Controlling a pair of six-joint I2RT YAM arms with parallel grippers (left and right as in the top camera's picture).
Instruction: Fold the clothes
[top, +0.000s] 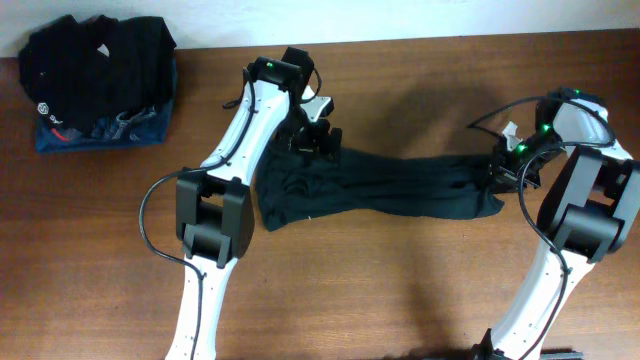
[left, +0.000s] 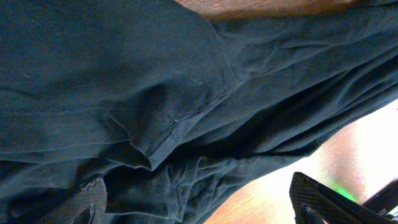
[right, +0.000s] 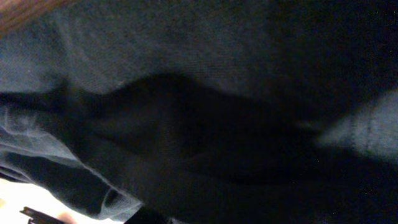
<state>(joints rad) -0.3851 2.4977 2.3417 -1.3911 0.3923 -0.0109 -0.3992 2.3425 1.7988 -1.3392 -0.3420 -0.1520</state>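
brown wooden table (top: 400, 300), black shirt (top: 400, 187) stretched across the middle, left gripper (top: 318, 142) wide open over one end, right gripper (top: 505, 165) at the other, jaws lost in dark fabric, can't tell

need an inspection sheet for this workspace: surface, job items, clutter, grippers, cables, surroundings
surface: brown wooden table, no spills or marks seen
job's things: black garment lies bunched in a long wrinkled band between the two arms, not folded
clutter: black ribbed garment with a round white logo lies on a blue garment at the far left corner
grippers: left gripper open over the band's left end; right gripper at its right end, jaws hidden by fabric
cables: left cable loops out over the wood; right cable arcs above the band
surroundings: pale strip past the far edge, nothing else seen
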